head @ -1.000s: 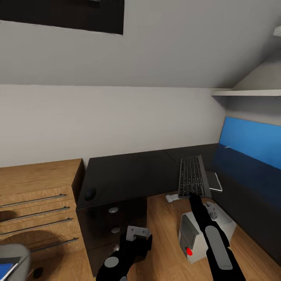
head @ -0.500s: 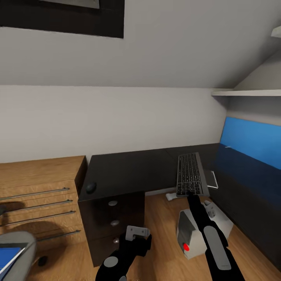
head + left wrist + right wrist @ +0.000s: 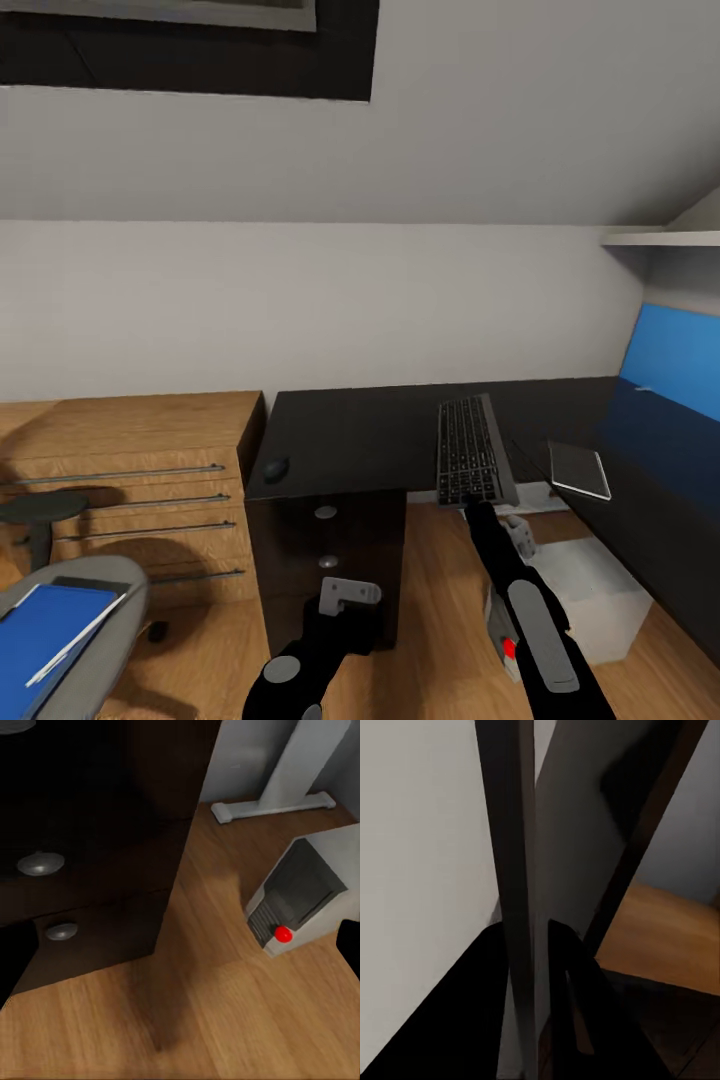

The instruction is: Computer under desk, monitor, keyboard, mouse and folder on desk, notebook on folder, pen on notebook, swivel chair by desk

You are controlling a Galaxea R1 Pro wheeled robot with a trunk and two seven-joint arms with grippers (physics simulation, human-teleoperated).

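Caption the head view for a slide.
Right gripper carries the keyboard above the dark desk; mouse near its left edge.

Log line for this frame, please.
right end effector: shut on keyboard, over desk edge | left end effector: empty | mouse: on desk | folder: on swivel chair

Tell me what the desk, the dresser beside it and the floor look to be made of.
Desk: near-black, smooth, faintly glossy top, probably laminate or painted wood; no grain shows. Dresser: light brown with streaky grain, so wood or veneer, with grey metal-looking bar handles. Floor: warm brown planks with grain, likely wood or wood-look laminate.
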